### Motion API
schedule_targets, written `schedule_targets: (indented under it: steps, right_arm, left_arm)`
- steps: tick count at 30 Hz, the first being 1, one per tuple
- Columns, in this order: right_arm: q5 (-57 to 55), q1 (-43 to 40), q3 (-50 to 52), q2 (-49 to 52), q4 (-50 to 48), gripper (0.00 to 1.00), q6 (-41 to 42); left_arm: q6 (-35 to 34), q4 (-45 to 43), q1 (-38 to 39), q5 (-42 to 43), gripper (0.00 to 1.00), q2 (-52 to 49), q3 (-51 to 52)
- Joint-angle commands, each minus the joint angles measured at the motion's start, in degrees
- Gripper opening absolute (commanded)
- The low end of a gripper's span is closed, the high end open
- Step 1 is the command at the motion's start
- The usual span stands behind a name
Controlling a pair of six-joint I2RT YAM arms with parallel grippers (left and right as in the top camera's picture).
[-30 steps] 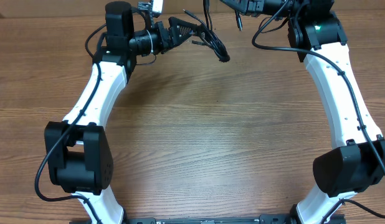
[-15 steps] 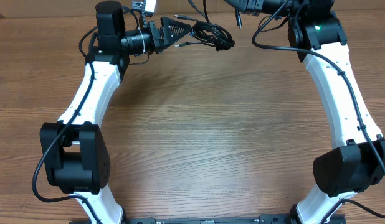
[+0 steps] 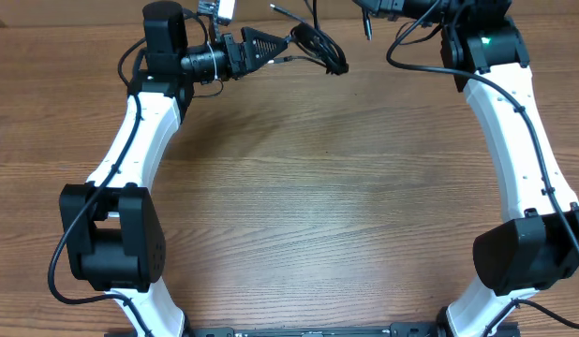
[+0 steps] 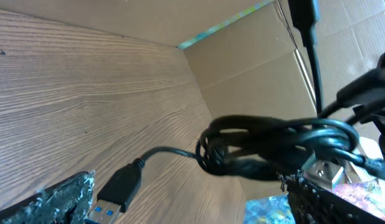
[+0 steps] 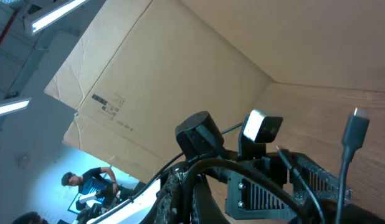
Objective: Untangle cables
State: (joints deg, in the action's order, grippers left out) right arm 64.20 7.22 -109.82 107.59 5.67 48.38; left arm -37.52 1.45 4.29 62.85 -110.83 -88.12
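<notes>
With left gripper (image 3: 288,47) gaping around the knotted cables (image 3: 319,51), hoisted off the table (image 3: 299,187) at its far edge, and right gripper (image 3: 372,6) clamped shut, seemingly on one cord, risk of cinching the knot tighter under any pull, or snagging the dangling USB plug (image 4: 119,186) on a finger.

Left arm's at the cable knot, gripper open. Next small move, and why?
Probably close the left gripper on the tangled bundle of thin black cables. Its jaws stand open at the bundle, a black USB plug lying between them, while the right gripper is shut, seemingly holding a strand. A second grip would let the arms pull apart.
</notes>
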Motion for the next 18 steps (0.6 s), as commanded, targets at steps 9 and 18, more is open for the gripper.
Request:
schedule_targets:
  steps: [9,18]
  right_arm:
    - [-0.3,-0.2,-0.5,-0.1,-0.4,0.04,-0.5]
    - [-0.3,-0.2,-0.5,-0.1,-0.4,0.04,-0.5]
  left_arm:
    - [1.6,0.4,-1.7,1.3,1.00,0.6,-0.5]
    - [1.5,0.9,-1.7,1.9,0.99,0.6,-0.5]
